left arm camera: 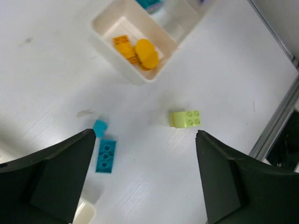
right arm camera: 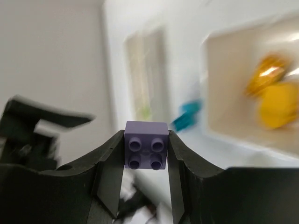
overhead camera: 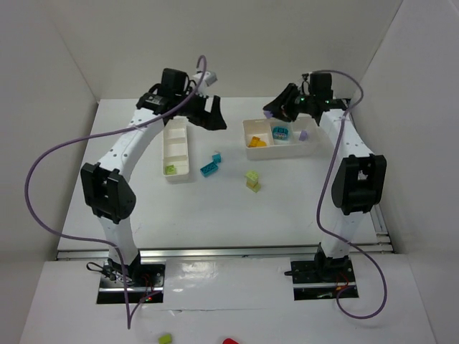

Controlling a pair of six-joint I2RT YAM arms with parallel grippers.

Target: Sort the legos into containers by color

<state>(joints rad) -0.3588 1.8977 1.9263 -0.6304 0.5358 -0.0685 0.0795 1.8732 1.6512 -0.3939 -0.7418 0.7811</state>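
Purple brick [right arm camera: 146, 150] clamped in right jaws near wide tray [overhead camera: 283, 152], left jaws held apart over counter [overhead camera: 215, 215].

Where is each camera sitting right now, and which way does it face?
Top external: above and behind the robot, looking down on the table, narrow tray and wide tray; the left arm and right arm show whole.
Left wrist: on the left arm, looking down past the open left gripper at the lime brick and teal bricks.
Right wrist: on the right arm, looking along the right gripper, shut on the purple brick; the background is blurred.
Shared: all three show the yellow pieces in the wide tray.
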